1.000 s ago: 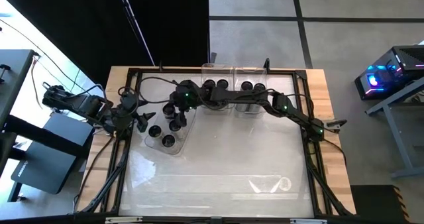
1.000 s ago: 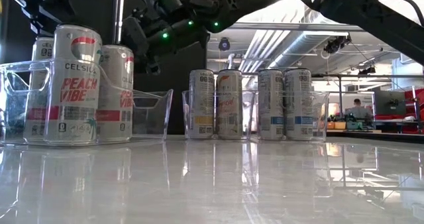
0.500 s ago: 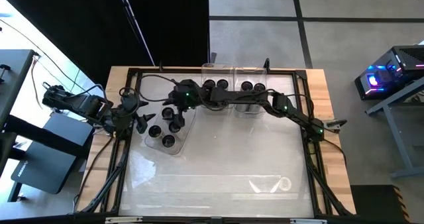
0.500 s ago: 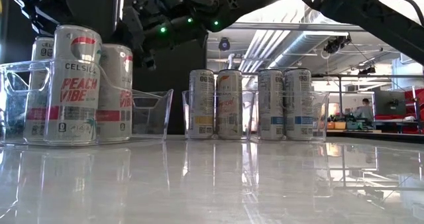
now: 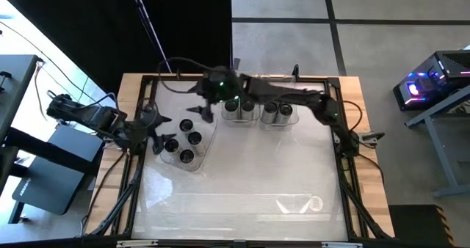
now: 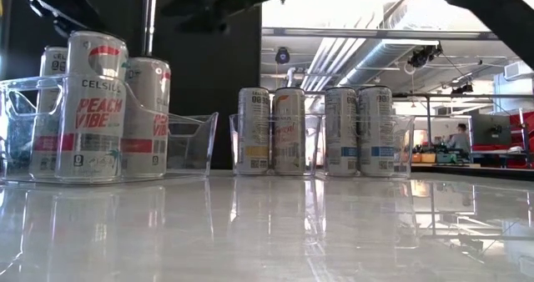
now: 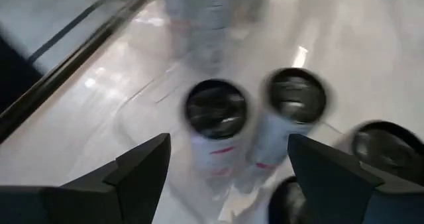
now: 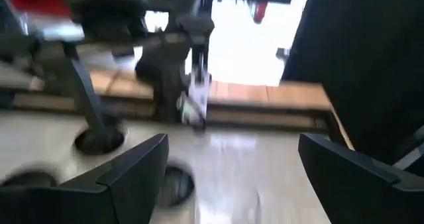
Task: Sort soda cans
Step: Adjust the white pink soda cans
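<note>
Several soda cans (image 5: 186, 125) with dark tops stand upright in a clear bin (image 6: 190, 140) at the table's left. More cans (image 6: 289, 132) stand in two clear bins (image 6: 313, 157) at the far middle. My right gripper (image 5: 197, 103) hangs open and empty, raised above the left bin's far end; its wrist view looks down on can tops (image 8: 99, 141). My left gripper (image 5: 161, 133) is open at the left bin's left side. In its wrist view two cans (image 7: 215, 108) stand beyond the gap between its fingers, untouched.
A black rail frame (image 5: 139, 167) runs around the glossy table top. Light reflections show near the front right. The near half of the table (image 5: 242, 174) is bare surface. The right arm (image 5: 308, 101) stretches over the far bins.
My right gripper has risen from among the cans in the left bin and drawn back toward the table's far edge, leaving the low view almost wholly. The cans stand where they were. My left gripper has rolled a little in place.
</note>
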Available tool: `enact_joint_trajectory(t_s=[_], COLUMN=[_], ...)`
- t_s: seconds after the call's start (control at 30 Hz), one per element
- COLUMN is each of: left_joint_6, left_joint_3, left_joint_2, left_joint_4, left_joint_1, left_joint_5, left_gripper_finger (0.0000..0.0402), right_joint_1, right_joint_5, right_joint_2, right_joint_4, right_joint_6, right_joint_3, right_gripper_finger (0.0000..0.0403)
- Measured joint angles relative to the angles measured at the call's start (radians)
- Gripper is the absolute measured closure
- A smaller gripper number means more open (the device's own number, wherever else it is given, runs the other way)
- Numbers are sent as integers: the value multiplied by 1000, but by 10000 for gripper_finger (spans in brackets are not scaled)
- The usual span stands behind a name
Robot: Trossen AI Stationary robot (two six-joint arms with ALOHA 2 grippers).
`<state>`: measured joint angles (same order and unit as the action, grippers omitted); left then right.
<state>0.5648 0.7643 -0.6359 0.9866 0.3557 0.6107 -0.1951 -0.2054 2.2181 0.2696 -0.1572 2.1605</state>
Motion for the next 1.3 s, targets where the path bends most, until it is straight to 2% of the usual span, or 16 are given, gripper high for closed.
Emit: enact_joint_trajectory(t_s=[0.1,0.23,0.37,0.43,0.57,0.7,0.77,0.97,1.3], left_joint_6=[-159,-294,-399,-445,-534,-632,-664,-701,-669], left_joint_3=[0,0,3,16,65,134,172,215,219], left_joint_2=[-31,-63,-84,-103,-171,-282,-341,-460,-549], left_joint_4=[-80,-147,-186,-177,-174,-91,-44,-9,-5], left_joint_1=[-4,-30,-84,-132,-251,-366,-412,-484,-507], left_joint_5=[-61,-61,-91,-136,-239,-394,-436,-482,-521], left_gripper_finger=[106,105,100,94,87,86,86,86,87], right_joint_1=[-7,-1,20,29,54,98,117,160,205], right_joint_5=[3,56,225,301,360,387,410,441,442], right_joint_2=[-62,-130,-282,-388,-608,-762,-816,-891,-890], right_joint_4=[188,436,524,496,278,69,-14,-116,-117], right_joint_6=[-42,-56,10,64,184,266,286,315,315], right_joint_3=[1,-35,-283,-444,-725,-934,-1009,-1142,-1208], right_gripper_finger=[68,68,69,69,69,69,69,69,69])
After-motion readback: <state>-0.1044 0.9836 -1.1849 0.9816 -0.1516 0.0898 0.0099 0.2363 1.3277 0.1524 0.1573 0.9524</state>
